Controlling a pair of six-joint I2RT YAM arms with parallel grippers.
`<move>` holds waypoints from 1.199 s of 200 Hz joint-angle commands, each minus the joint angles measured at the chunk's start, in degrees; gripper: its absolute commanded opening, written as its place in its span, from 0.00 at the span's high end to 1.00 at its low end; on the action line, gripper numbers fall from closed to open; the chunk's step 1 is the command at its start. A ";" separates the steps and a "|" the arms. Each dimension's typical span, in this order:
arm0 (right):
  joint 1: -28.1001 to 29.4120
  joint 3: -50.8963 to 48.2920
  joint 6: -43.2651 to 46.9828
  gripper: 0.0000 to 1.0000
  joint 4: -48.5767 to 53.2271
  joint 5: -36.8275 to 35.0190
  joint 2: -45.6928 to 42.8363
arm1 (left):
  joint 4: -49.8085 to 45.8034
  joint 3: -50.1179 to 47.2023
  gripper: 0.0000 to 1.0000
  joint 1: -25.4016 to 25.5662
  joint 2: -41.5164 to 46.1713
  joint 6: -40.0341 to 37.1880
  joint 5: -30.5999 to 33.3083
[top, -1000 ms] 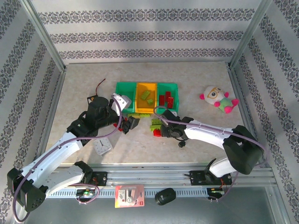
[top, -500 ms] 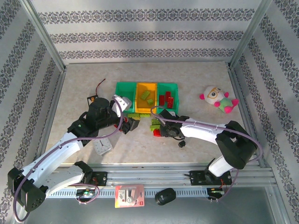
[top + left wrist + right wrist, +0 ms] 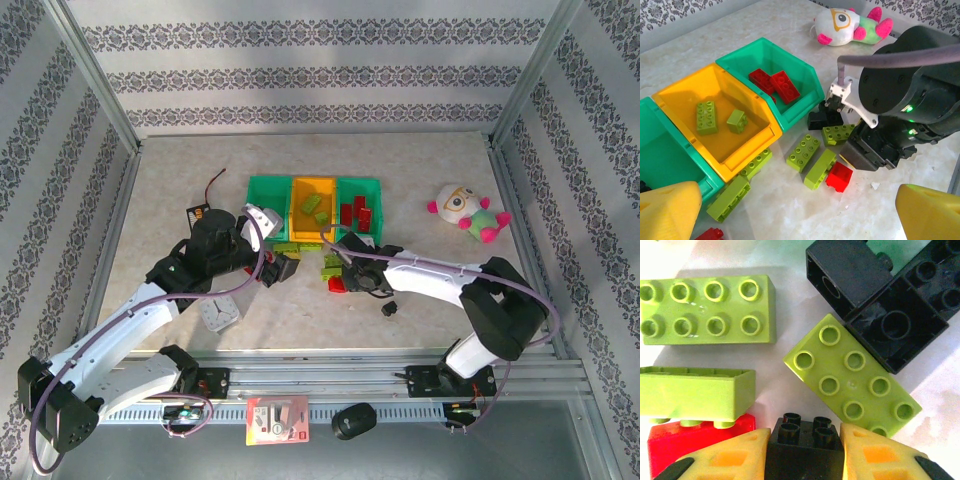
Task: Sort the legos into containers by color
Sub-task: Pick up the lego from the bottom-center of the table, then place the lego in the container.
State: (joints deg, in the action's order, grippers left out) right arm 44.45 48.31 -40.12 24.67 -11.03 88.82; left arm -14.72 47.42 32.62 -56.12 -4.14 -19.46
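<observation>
**Legos (image 3: pixel 813 161) part sorted — right gripper (image 3: pixel 805 452) has a black one**

Over the last second the right arm has drawn its elbow in, while its wrist stayed low over the loose pile. Its fingers (image 3: pixel 875 455) are clenched on a small black brick (image 3: pixel 804 440), studs up, with a red brick (image 3: pixel 670 440) just beside it. I judge the pick made and the lift due.

Lime bricks (image 3: pixel 706 117) lie in the orange-yellow bin (image 3: pixel 752 147) and red ones in the right teal bin (image 3: pixel 801 105). The left teal bin (image 3: pixel 670 155) looks nearly bare — probably where black goes.

The left gripper (image 3: pixel 799 212) hangs with jaws spread wide, holding nothing, near the front of the bins, so it may crowd that route. Loose lime pieces also press close around the grasp. The plush toy (image 3: pixel 468 212), white clock (image 3: pixel 220 313) and battery holder (image 3: pixel 200 212) lie well apart from the pile.
</observation>
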 commanded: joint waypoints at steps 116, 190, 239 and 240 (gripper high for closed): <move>0.47 30.02 11.10 0.69 -15.24 5.19 13.16 | -11.88 -6.30 0.01 0.43 18.65 5.01 14.72; -0.88 49.42 13.28 0.69 -15.54 6.28 31.93 | -11.38 -7.34 0.01 0.46 18.28 5.60 16.65; -1.63 55.56 15.28 0.61 -13.42 7.54 37.52 | -11.29 -7.44 0.01 0.43 18.07 5.80 16.68; -1.68 55.61 15.35 0.60 -13.33 7.57 37.54 | -11.29 -7.43 0.01 0.43 18.06 5.81 16.71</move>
State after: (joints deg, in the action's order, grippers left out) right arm 43.44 100.40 -26.76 9.82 -4.54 125.08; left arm -25.32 40.60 32.62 -38.20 0.51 -3.95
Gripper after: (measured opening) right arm 0.377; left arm 0.993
